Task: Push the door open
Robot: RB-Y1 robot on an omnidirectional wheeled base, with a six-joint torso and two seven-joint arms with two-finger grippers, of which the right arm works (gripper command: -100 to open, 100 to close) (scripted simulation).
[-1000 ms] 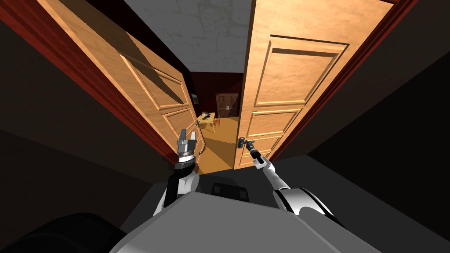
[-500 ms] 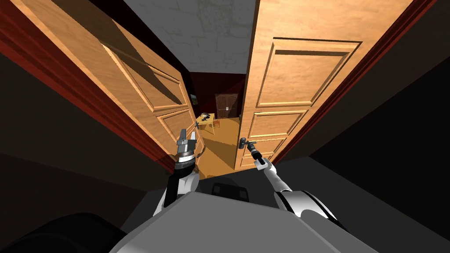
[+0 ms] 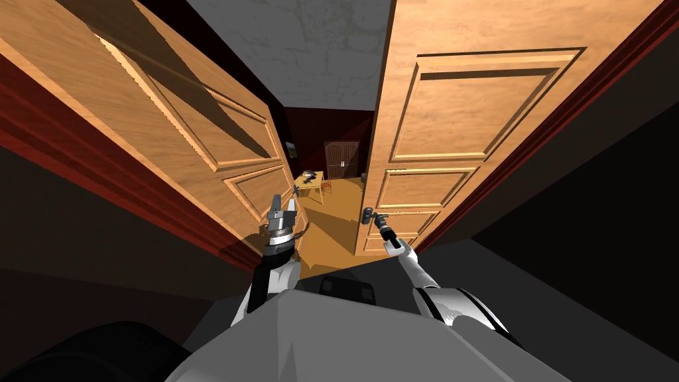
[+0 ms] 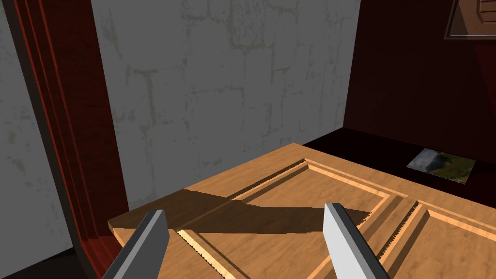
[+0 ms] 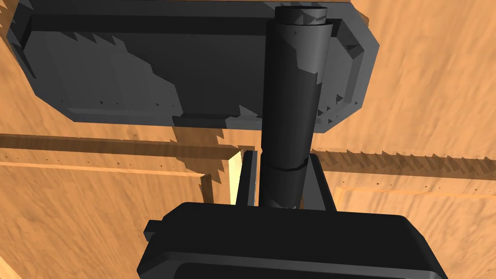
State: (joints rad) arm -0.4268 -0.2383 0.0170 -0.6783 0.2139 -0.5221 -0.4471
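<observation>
Clamping the dark handle (image 5: pixel 290 97) just below frame centre, the right pincer (image 5: pixel 285 167) grips the right door (image 3: pixel 464 119) to push it wider; the left pincer (image 4: pixel 247 232) gapes wide, idle, beside the left door (image 3: pixel 199 132).

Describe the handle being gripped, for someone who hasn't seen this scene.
Start at the right-hand wooden door leaf of the double doorway. On its inner edge sits a dark grey plate bearing a dark cylindrical handle; the right gripper is clamped on it.

no legible txt, labels or nos.
</observation>
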